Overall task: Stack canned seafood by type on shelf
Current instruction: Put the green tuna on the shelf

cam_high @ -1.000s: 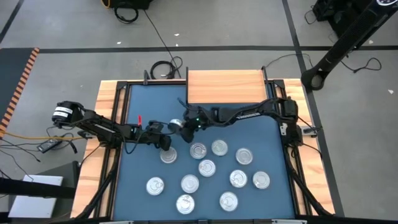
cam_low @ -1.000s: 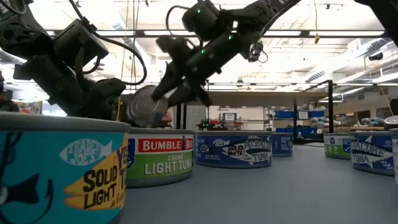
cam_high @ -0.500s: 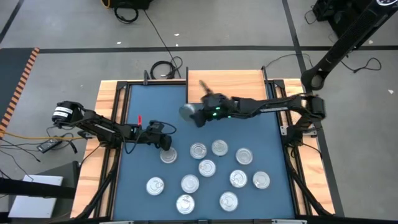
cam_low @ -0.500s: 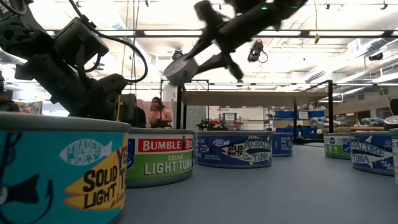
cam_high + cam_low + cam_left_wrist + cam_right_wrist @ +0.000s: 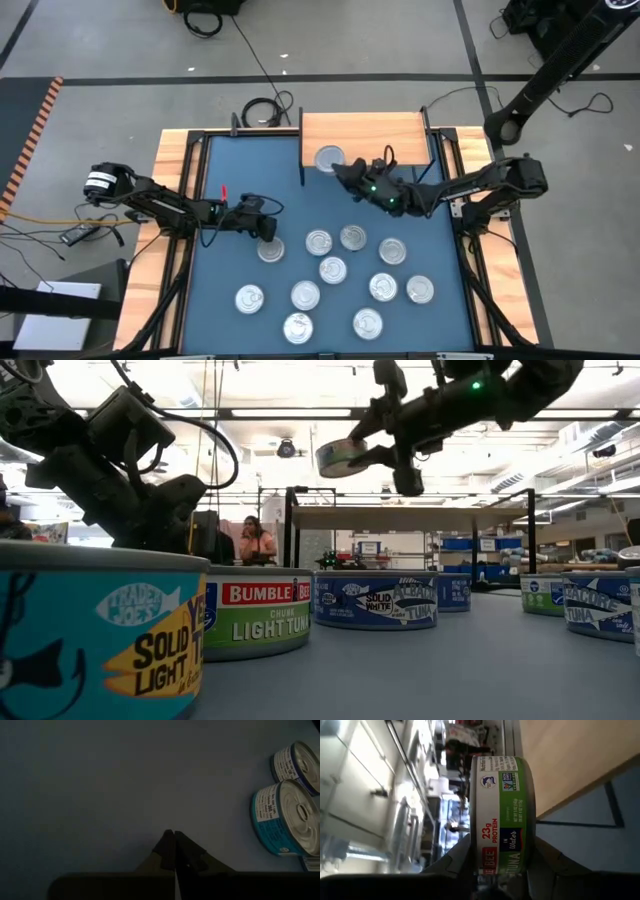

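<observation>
The right gripper (image 5: 338,166) is clamped on a flat round tin (image 5: 328,159) and holds it in the air over the near left corner of the shelf (image 5: 385,140), a light-wood board on thin black legs at the far edge of the blue table (image 5: 420,225). Up close the held tin (image 5: 501,815) has a white and green side label with red lettering and a navy patch, its rim pinched between the two dark fingers (image 5: 461,857); from table height it hangs a little tilted (image 5: 341,457), above the level of the shelf top, silver lid catching the light. Nothing rests on the shelf board itself. The other tins lie loose on the table in front of the shelf, silver lids up, in a scatter of eleven; the nearest pair to the shelf (image 5: 319,241) (image 5: 352,237) sit just beside each other. Seen level, one wears a green and red label (image 5: 258,612), and others beyond it carry dark blue ones (image 5: 376,601); the closest is bright teal (image 5: 100,635). The left gripper (image 5: 262,228), well to the left of the shelf, is pinched shut on nothing, low over bare table right next to one tin (image 5: 270,250).
</observation>
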Controlling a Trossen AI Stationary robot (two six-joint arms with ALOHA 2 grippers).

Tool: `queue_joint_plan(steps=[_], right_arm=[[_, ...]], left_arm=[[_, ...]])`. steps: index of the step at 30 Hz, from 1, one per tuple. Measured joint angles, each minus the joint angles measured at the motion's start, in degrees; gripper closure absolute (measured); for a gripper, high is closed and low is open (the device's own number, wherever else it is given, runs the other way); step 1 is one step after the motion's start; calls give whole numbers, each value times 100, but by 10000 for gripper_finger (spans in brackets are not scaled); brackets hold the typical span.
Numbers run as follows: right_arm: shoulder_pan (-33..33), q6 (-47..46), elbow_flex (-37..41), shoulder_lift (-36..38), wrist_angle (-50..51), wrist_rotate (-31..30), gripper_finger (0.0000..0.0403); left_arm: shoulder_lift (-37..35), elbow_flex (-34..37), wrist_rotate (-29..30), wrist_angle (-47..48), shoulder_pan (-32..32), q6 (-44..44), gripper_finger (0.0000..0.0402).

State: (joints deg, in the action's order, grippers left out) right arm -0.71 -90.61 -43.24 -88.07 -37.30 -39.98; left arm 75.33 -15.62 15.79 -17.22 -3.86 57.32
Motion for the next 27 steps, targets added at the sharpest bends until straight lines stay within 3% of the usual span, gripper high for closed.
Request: queue_joint_plan(steps=[16, 27], right_arm=[[-214, -246, -389, -778, -329, -527, 269], [-520, 173, -390, -846, -432, -243, 269]], left_arm=[[0, 0, -136, -69, 0, 0, 401], [-2, -1, -99, -123, 0, 0, 401]])
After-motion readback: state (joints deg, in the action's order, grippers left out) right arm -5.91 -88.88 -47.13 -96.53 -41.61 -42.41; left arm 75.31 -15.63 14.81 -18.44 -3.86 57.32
